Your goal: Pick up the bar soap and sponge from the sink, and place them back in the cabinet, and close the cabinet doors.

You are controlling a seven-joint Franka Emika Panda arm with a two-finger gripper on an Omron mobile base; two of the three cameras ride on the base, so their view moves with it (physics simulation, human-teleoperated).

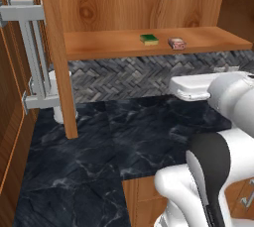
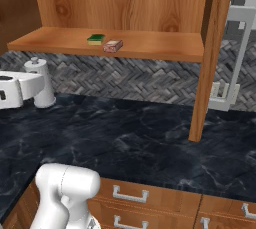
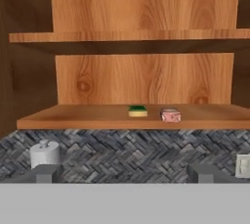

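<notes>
The sponge (image 1: 149, 39) and the soap (image 1: 176, 43) lie side by side, just apart, on the bottom board of the open cabinet (image 1: 144, 3), with the sponge to the left. A door (image 1: 57, 52) stands swung out, edge-on, its grey handle (image 1: 34, 52) showing. Below lies the dark marble tabletop (image 1: 99, 137), with a white canister (image 2: 39, 83) by the herringbone wall. The fingers (image 3: 122, 174) stand wide apart, holding nothing
</notes>
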